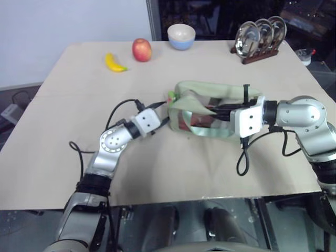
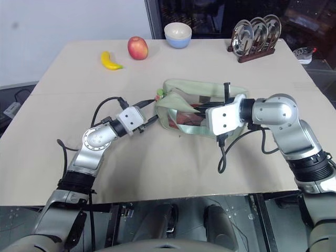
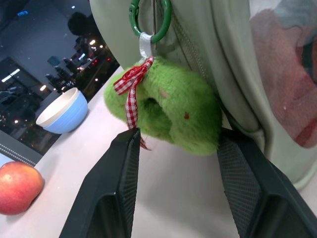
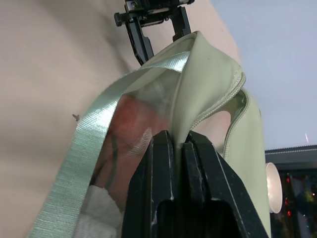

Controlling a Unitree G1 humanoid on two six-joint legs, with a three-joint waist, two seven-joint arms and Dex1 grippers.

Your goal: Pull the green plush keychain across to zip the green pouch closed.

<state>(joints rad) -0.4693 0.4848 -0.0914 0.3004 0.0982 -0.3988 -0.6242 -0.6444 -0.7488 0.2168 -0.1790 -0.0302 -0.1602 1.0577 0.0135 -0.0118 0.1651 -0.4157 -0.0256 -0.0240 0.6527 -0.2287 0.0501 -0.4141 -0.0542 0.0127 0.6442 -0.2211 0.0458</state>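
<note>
The green pouch (image 1: pixel 210 113) lies near the middle of the surface (image 1: pixel 157 168), its zip gaping along the top. The green plush keychain (image 3: pixel 166 111) hangs from a green ring at the pouch's 9 o'clock end. The left pincer (image 3: pixel 181 144) reaches in from 8 o'clock with its fingers spread to either side of the plush, not yet pressing it. The right pincer (image 4: pixel 178 144) comes from 3 o'clock and is clamped tight on a fold of the pouch's fabric edge.

The main risk is a poor bite. The plush is soft and rounded, so fingers closing near its tip could squeeze it out or catch only the red checked ribbon (image 3: pixel 131 89). A pull angled off the zip line may jam the slider or drag the whole pouch. If the right pincer's thin pinch slips, nothing braces the pouch. The loose strap (image 4: pixel 94 148) could also snag in the zip.
</note>
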